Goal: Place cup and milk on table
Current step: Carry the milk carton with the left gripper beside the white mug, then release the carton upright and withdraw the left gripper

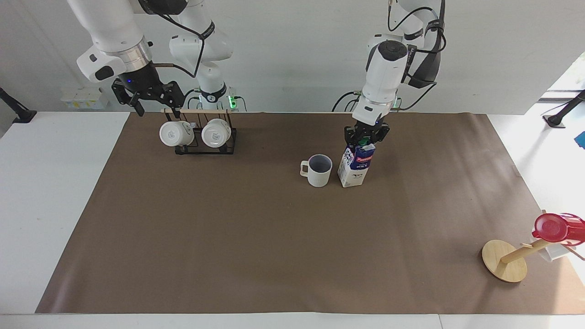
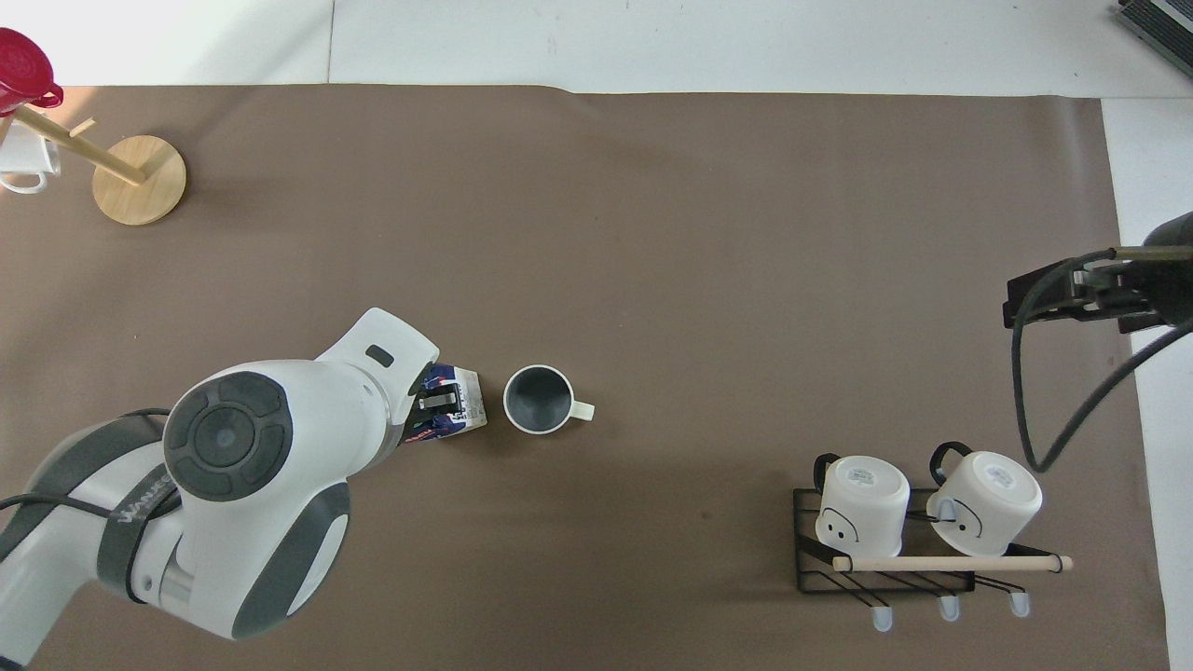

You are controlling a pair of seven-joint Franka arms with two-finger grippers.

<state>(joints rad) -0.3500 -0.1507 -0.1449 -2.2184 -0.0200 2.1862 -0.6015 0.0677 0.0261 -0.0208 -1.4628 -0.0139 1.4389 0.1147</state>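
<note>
No lettering reads clearly on the milk (image 1: 354, 167)

Ribbed cream cup (image 1: 319, 170) upright, milk (image 1: 354, 167) carton just beside, on table (image 1: 228, 237)

Both arms wear glossy white shells with dark grey joint bands and round grey end caps. Black cables loop along them. The black two-finger left gripper (image 1: 366, 135) and black right gripper (image 1: 148, 94) follow silver wrist rings.

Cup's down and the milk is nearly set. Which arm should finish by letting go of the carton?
Left. The left gripper is already opening around the milk beside the cup; the right gripper waits over the mug rack.
</note>
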